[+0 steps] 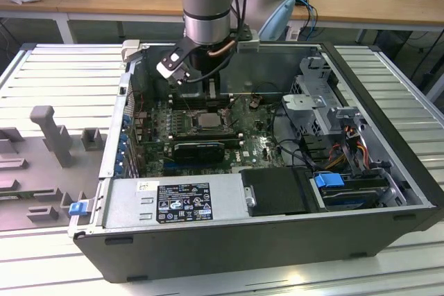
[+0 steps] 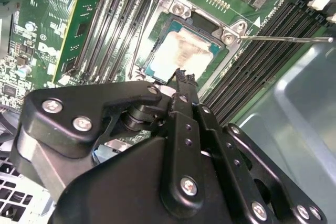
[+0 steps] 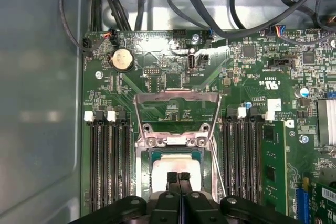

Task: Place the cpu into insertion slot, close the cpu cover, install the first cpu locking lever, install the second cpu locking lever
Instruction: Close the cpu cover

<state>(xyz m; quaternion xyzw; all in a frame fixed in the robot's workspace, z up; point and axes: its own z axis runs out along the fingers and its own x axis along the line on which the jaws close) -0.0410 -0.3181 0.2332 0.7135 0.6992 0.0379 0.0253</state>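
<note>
Over the cpu (image 3: 159, 167), we find the gripper (image 3: 178, 176) closed, apparently gripping nothing; its body hides part of the cpu cover (image 3: 173, 141).

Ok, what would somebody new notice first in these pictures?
In the exterior view, the arm dipping into the open computer case grabs the eye first. In both wrist views its black hand, fingers together, is right at the cpu, a pale, smeared square on the green motherboard.
</note>
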